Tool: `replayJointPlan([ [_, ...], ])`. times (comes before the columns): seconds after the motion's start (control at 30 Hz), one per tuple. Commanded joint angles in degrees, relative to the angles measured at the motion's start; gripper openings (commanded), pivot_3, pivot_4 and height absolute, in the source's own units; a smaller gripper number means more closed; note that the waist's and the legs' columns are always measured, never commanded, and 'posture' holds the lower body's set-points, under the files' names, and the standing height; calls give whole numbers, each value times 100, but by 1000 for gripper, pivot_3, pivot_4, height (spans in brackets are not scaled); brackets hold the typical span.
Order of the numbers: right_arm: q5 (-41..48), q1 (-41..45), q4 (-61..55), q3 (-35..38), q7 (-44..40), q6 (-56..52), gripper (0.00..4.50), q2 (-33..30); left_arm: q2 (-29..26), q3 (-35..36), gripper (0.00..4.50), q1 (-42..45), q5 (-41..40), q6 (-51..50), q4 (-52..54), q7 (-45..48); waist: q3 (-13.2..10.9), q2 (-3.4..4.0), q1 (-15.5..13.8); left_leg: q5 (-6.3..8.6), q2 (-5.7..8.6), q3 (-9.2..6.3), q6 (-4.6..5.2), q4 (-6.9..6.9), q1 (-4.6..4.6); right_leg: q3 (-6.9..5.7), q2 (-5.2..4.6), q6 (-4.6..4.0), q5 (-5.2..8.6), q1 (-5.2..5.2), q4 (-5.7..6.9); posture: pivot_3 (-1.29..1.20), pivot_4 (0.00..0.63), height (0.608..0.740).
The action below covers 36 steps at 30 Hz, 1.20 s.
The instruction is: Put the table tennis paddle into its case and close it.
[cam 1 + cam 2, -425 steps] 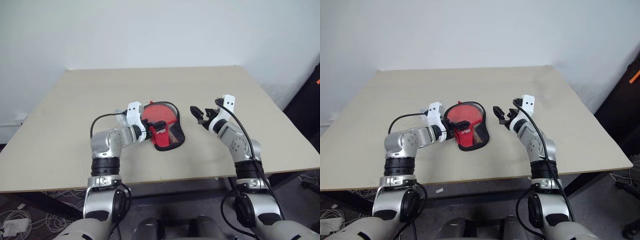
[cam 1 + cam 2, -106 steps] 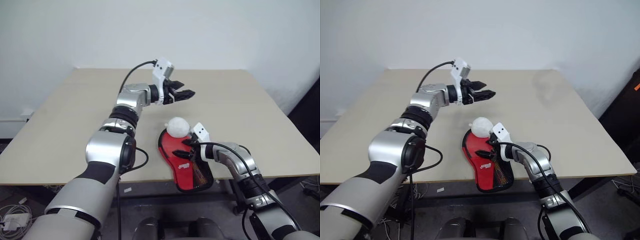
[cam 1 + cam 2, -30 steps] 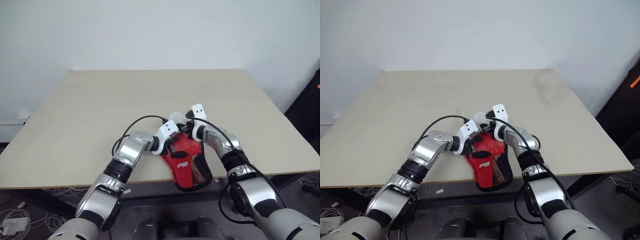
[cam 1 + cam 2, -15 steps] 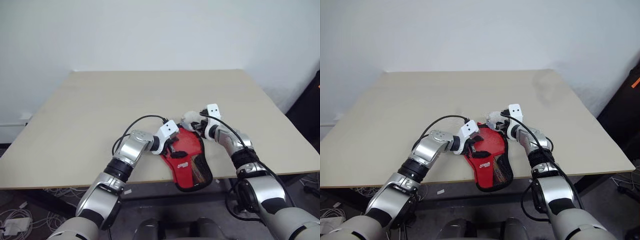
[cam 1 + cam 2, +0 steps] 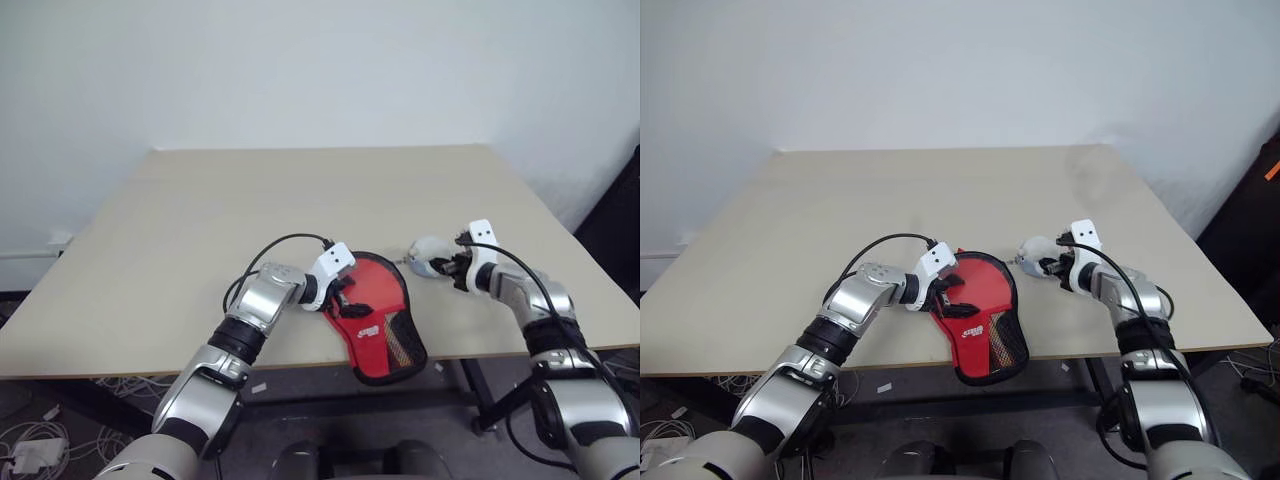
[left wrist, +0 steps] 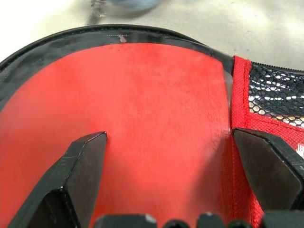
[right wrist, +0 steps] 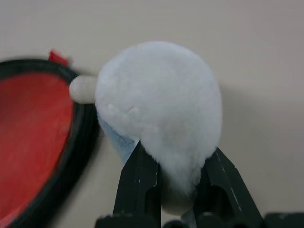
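Observation:
The case (image 5: 372,312) lies red side up near the table's front edge, its logo and mesh end reaching over the edge. My left gripper (image 5: 345,296) rests open on its round part, and in the left wrist view its fingers (image 6: 80,161) straddle the red face (image 6: 156,109). The paddle's red face shows through the case's clear window. To the right of the case, my right gripper (image 5: 447,268) is shut on a whitish fluffy lump (image 5: 427,253), just above the table. In the right wrist view the lump (image 7: 161,104) sits between the fingers, with the case's black rim (image 7: 80,142) beside it.
The beige table (image 5: 250,200) stretches wide behind and to the left of the case. Its right edge (image 5: 590,270) is close to my right arm. A white wall stands behind the table.
My right gripper has carried the whitish lump to the right, off the case's round end. The left gripper has stayed on the case.

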<state>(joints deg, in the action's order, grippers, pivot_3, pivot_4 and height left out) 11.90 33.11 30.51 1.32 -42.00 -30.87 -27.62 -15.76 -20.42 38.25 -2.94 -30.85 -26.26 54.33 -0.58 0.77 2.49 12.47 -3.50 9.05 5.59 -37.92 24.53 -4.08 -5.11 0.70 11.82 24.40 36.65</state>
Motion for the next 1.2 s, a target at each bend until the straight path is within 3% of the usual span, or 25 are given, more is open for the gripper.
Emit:
replayJointPlan([
  [0.03, 35, -293, -636, 281, -239, -128, 693, -701, -110, -205, 4500, -298, 274, -318, -685, -82, 1, 2, -8, 1, 2, 0, 1, 0, 0, 0, -4, 1, 0, 0, 0, 0, 0, 740],
  [0.27, 559, -1631, -2260, 428, -1259, -435, 693, -1652, -20, -179, 4500, -166, 269, -248, -898, -79, 2, 3, -249, 13, 29, -9, 22, -1, 1, -8, -42, 24, 17, -2, -3, 0, 0, 740],
  [0.73, 1347, -3660, -4332, 689, -2565, -599, 693, -3069, 161, -179, 4500, -17, 297, -97, -1227, -89, 2, -6, -348, 39, 91, -40, 65, -4, 2, -25, -105, 49, 31, -19, -8, 0, 0, 740],
  [0.93, 1221, -4325, -4380, 741, -3071, -130, 693, -3671, 191, -162, 4500, -38, 296, -85, -1242, -106, 2, -8, -355, 52, 108, -46, 85, -7, 3, -40, -139, 58, 36, -28, -15, 0, 0, 740],
  [1.2, 1087, -5141, -4852, 621, -3548, 360, 693, -4102, 252, -106, 4500, 2, 285, -61, -1298, -143, 3, -7, -326, 61, 102, -98, 97, -5, 0, -161, -180, 62, 35, -85, -98, 0, 0, 740],
])
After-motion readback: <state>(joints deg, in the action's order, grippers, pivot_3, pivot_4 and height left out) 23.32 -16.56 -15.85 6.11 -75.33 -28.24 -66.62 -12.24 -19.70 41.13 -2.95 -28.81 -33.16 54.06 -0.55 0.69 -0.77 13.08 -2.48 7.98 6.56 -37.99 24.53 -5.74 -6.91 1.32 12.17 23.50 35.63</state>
